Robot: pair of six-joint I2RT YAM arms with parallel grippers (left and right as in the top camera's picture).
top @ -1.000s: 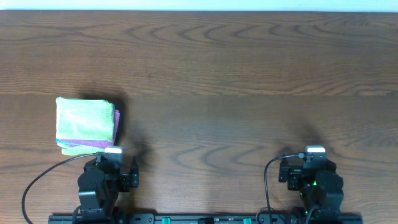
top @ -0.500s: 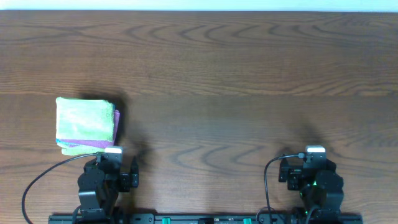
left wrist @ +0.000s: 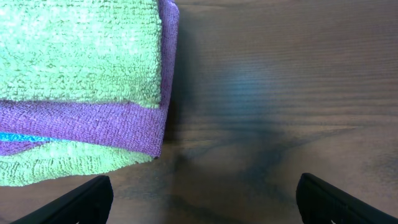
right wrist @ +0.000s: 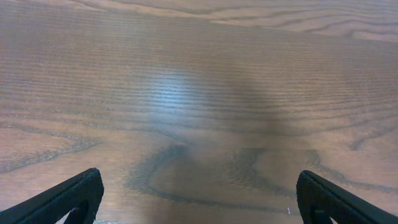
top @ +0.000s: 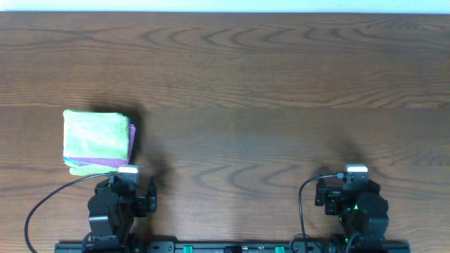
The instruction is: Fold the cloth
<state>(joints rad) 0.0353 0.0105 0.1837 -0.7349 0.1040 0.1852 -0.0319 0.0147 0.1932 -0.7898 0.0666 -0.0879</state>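
Green cloth (top: 95, 133) is sitting folded on a purple cloth (left wrist: 81, 124) at the left of the bench (top: 281, 84), just ahead of your left arm (top: 116, 207). Looks to me like the fold's basically done. Left jaws and right jaws are hanging wide apart, gripping nothing. Nothing's blocking you; if you're tidying it, you're needing to pinch only the top layer, not the purple.

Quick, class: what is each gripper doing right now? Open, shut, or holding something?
Left gripper: open, holding nothing.
Right gripper: open, holding nothing.
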